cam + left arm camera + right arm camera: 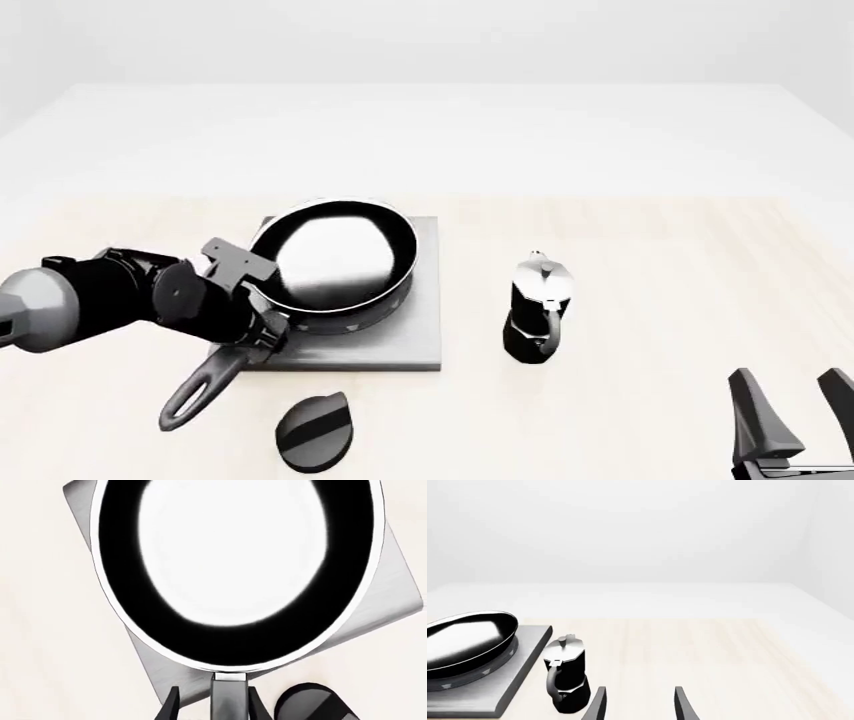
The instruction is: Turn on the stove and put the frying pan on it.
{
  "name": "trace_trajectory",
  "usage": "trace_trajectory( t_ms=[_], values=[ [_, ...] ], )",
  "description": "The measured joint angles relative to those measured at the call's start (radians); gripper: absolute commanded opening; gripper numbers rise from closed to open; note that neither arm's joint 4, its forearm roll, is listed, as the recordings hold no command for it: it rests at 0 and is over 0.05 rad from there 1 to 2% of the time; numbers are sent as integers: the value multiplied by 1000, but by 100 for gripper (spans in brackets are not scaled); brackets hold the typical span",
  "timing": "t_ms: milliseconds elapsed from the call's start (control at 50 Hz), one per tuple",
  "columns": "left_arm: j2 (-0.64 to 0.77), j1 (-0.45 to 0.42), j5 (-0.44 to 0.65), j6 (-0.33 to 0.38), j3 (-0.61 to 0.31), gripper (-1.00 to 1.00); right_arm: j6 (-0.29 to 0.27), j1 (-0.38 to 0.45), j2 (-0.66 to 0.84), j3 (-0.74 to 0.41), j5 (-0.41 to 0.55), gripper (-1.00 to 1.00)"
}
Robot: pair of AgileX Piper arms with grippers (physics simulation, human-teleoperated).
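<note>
The frying pan (336,262), glossy black with a pale inside, rests on the grey stove plate (407,345), covering the burner. Its long black handle (200,388) points toward the near left. My left gripper (262,336) straddles the handle close to the pan. In the left wrist view the fingers (172,706) stand on either side of the handle (229,697) with gaps, so the gripper (213,707) is open. The black oval knob (318,432) lies in front of the plate. My right gripper (797,405) is open and empty at the near right.
A small black-and-silver moka pot (537,312) stands upright just right of the stove plate; it also shows in the right wrist view (566,675), ahead and left of the right gripper (639,705). The knob (313,705) lies close beside the handle.
</note>
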Motion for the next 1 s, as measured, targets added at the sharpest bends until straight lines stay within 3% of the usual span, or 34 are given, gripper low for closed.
trace_trajectory(
  t_ms=[1000],
  values=[
    [-310, -11, 131, 7, -47, 100, 0, 0, 0, 0, 0, 100]
  ],
)
